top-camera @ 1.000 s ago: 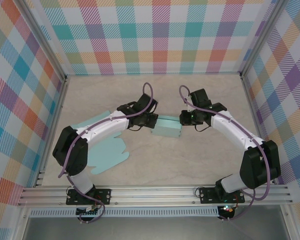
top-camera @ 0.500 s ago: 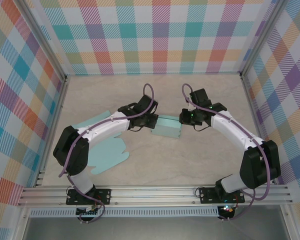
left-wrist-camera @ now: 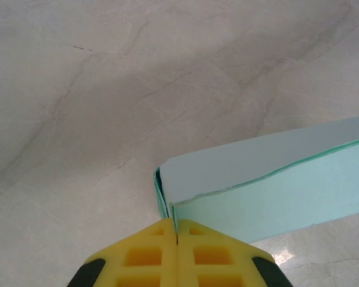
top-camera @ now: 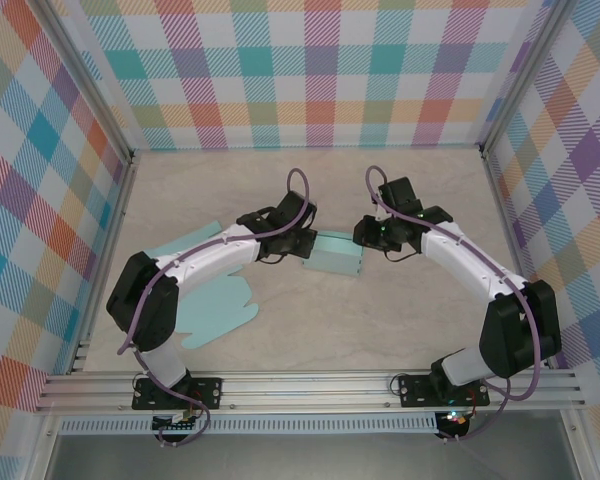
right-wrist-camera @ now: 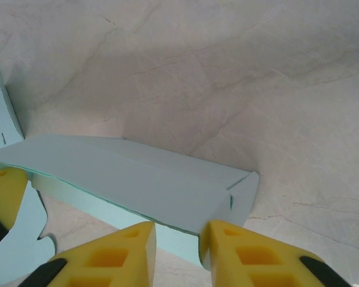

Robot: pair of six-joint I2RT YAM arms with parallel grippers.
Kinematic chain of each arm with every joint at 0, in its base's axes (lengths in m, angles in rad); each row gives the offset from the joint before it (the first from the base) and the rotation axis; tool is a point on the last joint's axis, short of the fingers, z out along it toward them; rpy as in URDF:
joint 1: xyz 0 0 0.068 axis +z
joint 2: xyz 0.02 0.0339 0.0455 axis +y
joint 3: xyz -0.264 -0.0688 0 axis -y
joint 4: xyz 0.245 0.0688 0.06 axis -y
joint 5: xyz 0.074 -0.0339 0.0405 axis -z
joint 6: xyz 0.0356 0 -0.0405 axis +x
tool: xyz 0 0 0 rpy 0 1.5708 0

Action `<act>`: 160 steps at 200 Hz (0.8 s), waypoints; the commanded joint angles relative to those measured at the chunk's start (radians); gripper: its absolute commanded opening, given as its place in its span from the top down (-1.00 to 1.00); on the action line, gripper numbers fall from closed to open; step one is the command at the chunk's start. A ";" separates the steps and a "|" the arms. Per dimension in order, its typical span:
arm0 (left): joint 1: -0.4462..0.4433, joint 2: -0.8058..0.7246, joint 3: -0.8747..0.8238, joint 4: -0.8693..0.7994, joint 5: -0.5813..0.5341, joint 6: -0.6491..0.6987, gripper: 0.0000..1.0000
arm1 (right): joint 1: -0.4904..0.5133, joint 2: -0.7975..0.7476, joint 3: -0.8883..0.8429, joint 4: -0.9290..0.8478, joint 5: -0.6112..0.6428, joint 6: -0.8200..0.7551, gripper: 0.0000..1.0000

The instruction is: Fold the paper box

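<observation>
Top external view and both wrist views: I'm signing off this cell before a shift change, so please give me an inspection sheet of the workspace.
Surface: marbled tabletop, no spills seen.
Job's things: paper box, teal, partly folded, lying mid-table between the grippers.
Clutter: flat teal sheets lying under the left arm.
Grippers: left gripper shut on the box's end edge; right gripper open, jaws slightly apart at the box's other end.
Cables: purple cables loop up from each wrist.
Surroundings: plaid walls; aluminium rail at the near edge.
</observation>
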 commanded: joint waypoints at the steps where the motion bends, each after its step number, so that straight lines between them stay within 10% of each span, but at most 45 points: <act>1: -0.048 0.032 -0.022 -0.004 0.085 0.003 1.00 | 0.030 -0.006 -0.022 0.006 -0.042 -0.019 0.38; 104: -0.051 0.036 -0.002 -0.024 0.064 0.000 1.00 | 0.036 -0.039 -0.060 -0.081 0.052 -0.048 0.18; 160: -0.053 0.047 0.004 -0.023 0.064 0.002 1.00 | 0.039 -0.045 -0.040 -0.065 0.024 -0.030 0.70</act>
